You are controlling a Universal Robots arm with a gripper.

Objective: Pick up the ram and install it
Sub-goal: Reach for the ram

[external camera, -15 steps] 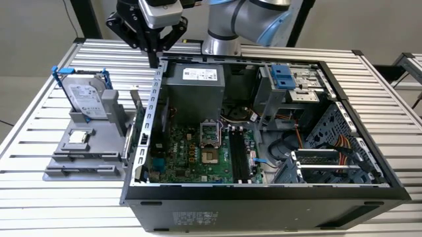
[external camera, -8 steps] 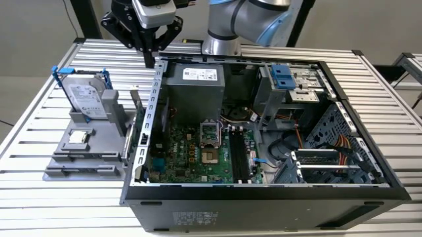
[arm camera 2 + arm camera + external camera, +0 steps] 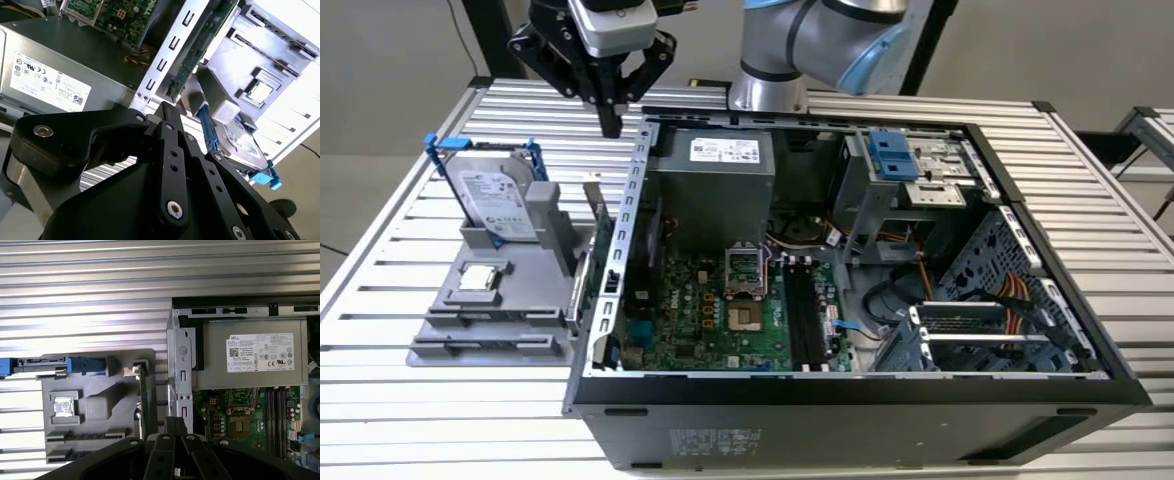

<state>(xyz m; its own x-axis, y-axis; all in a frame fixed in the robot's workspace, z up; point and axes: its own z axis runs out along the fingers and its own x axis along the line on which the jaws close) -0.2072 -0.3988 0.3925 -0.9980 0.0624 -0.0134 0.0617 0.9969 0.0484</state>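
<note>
Ram (image 3: pixel 143 400) stands on edge in grey holder (image 3: pixel 90 380); my end effector (image 3: pixel 611 130) hangs above, closed, empty.

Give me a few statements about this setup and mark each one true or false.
1. The ram stands on edge in the grey holder, outside the computer case. True.
2. The gripper grips the ram. False: it hangs above, apart from it, shut on nothing.
3. The hard drive lies flat inside the case. False: it stands upright in the holder.
4. The processor chip sits in the holder. True.
</note>
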